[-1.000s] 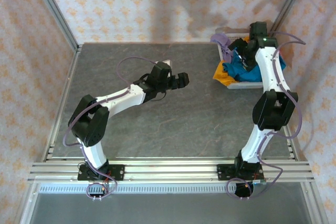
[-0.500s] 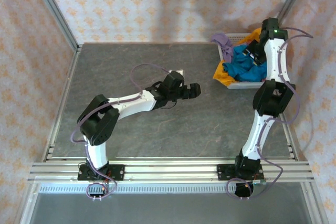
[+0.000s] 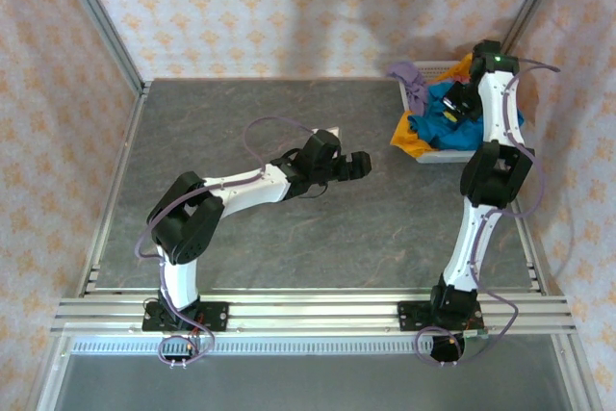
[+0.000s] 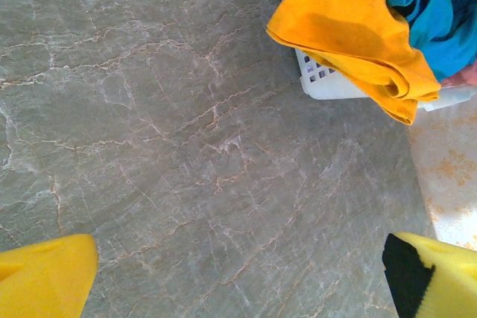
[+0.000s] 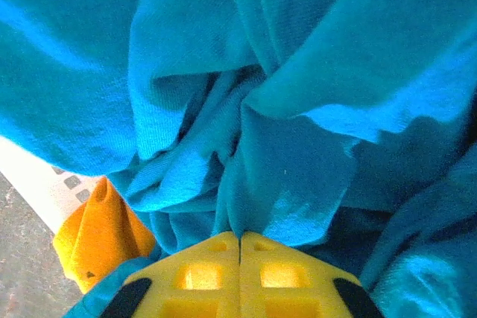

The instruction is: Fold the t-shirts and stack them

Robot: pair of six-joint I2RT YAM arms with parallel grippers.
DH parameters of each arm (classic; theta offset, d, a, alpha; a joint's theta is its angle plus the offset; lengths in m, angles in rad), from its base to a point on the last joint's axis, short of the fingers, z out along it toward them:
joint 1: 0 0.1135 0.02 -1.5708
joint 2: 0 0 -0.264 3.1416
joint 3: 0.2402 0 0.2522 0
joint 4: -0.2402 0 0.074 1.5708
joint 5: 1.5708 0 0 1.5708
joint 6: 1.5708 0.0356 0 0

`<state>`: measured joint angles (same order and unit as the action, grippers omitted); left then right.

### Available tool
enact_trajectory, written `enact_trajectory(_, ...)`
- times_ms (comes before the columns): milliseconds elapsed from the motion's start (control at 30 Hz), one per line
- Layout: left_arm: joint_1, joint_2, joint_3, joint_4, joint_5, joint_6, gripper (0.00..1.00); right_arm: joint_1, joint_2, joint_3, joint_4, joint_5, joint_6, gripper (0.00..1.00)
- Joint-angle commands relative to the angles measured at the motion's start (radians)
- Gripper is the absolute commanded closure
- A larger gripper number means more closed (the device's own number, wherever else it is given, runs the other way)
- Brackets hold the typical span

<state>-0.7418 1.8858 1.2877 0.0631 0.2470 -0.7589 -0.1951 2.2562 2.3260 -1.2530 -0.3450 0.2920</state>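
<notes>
Left wrist view: my left gripper is spread wide above the bare table, a detail the top view cannot resolve. Ahead, an orange tee drapes over the basket corner.

Top view: my left arm reaches low towards table centre. A purple tee hangs on the basket's far-left rim. My right arm stands tall, wrist bent down into the basket.

Right wrist view: my right gripper is pinched closed on the teal tee, which lies crumpled in deep folds in the basket.

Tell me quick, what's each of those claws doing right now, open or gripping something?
Left gripper: open, holding nothing.
Right gripper: shut on a fold of the teal-blue t-shirt.
</notes>
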Motion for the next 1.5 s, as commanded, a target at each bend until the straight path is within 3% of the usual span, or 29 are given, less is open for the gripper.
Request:
enact_trajectory(0, -0.005, -0.01, 0.006, -0.006, -0.021, 0.003, 0.01, 0.006, -0.068, -0.007, -0.007, 0.001, -0.009, 1.0)
enact_trajectory(400, 0.019, -0.128, -0.057, -0.039, -0.067, 0.023, 0.01, 0.034, -0.436, -0.246, 0.265, 0.044, 0.029, 1.0)
enact_trajectory(833, 0.132, -0.278, -0.231, -0.035, -0.072, 0.025, 0.01, 0.176, -0.642, -0.016, 0.498, 0.035, -0.013, 1.0)
enact_trajectory(1167, 0.344, -0.495, -0.393, -0.175, -0.059, 0.033, 0.01, 0.511, -0.694, 0.197, 0.682, 0.047, -0.164, 1.0)
enact_trajectory(1333, 0.453, -0.656, -0.476, -0.294, -0.094, 0.066, 0.01, 0.629, -0.648, 0.203, 0.699, 0.015, -0.067, 1.0)
enact_trajectory(1467, 0.533, -0.806, -0.529, -0.41, -0.119, 0.088, 0.01, 0.741, -0.565, 0.125, 0.609, 0.047, -0.027, 1.0)
